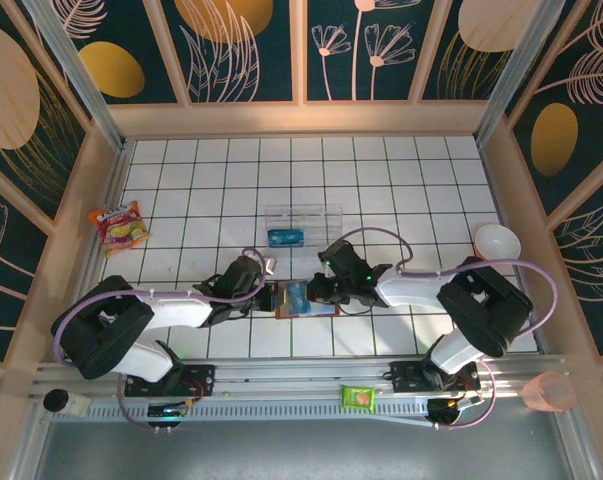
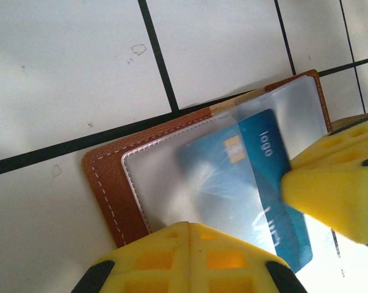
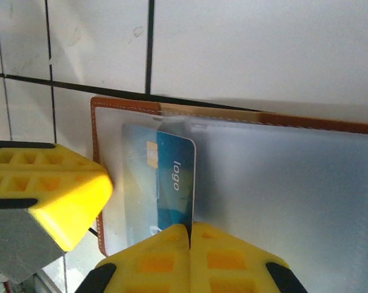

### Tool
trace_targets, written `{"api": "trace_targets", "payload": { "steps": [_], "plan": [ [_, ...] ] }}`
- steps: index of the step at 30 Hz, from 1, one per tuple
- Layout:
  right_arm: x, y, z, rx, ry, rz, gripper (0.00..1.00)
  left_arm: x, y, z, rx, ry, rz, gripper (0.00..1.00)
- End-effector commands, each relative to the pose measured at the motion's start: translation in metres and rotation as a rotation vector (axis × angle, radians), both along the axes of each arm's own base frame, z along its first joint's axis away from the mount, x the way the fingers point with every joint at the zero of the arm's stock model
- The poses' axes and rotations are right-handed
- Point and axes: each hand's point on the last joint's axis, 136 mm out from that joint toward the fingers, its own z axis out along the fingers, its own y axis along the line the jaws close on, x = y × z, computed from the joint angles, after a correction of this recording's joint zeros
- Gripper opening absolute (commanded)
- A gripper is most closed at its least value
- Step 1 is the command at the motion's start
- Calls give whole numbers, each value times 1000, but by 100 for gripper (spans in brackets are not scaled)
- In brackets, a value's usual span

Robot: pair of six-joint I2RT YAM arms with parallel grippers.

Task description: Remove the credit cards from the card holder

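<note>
Step in hand: the holder (image 1: 307, 299) is lying open on the tabletop (image 1: 381, 190) between the two arms, and both grippers are working at it; I judge that a card (image 2: 257, 177) is being coaxed out of its clear sleeve.
Holder: lying flat on the white tiles near the front edge, brown rim up, pale plastic sleeves showing.
Card: blue, with a gold chip and the word "logo", lying partly under the clear sleeve (how much is free I cannot tell).
Left gripper (image 1: 269, 297): sitting at the holder's left edge; in its wrist view the yellow fingers (image 2: 190, 256) are meeting tip to tip, looking closed, at the sleeve's edge, though I cannot tell if they are pinching anything.
Right gripper (image 1: 319, 290): sitting at the holder's right side; its yellow fingers (image 3: 190, 256) are also meeting with no gap, right at the card's lower edge, and a grip on the card is not clear.
Next move: I judge it is calling for one gripper pinning the holder while the other is drawing the card along the sleeve's opening.
Top view only: a clear box (image 1: 303, 220) with a blue item inside, well behind the holder.
Wrist views only: the chip, the print, the stitched rim.
</note>
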Motion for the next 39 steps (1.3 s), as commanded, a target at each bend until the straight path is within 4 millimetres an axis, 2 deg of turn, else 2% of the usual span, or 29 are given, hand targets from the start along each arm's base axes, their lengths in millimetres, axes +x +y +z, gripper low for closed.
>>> {"api": "trace_targets", "payload": {
  "steps": [1, 5, 17, 25, 30, 33, 36, 38, 39],
  "plan": [
    [-2, -28, -4, -157, -40, -54, 0, -16, 17, -26, 91, 66, -9, 0],
    [-1, -27, 12, -222, -99, -27, 0, -14, 15, -23, 85, 59, -11, 0],
    [5, -22, 32, -376, -183, 56, 0, -11, 15, -22, 84, 42, -10, 0],
    [-2, 0, 18, -343, -158, 104, 0, -12, 14, -23, 82, 42, -16, 0],
    [-4, 9, 14, -302, -145, 112, 14, -12, 12, -22, 80, 41, -23, 0],
    [-3, 8, 13, -293, -142, 108, 15, -12, 13, -23, 83, 41, -24, 0],
    [1, 4, 14, -294, -153, 98, 8, -12, 13, -23, 85, 40, -25, 0],
    [6, 2, 23, -296, -194, 98, 0, -11, 12, -22, 83, 40, -21, 0],
    [8, 3, 29, -286, -220, 111, 0, -11, 12, -21, 81, 40, -21, 0]
  ]
}}
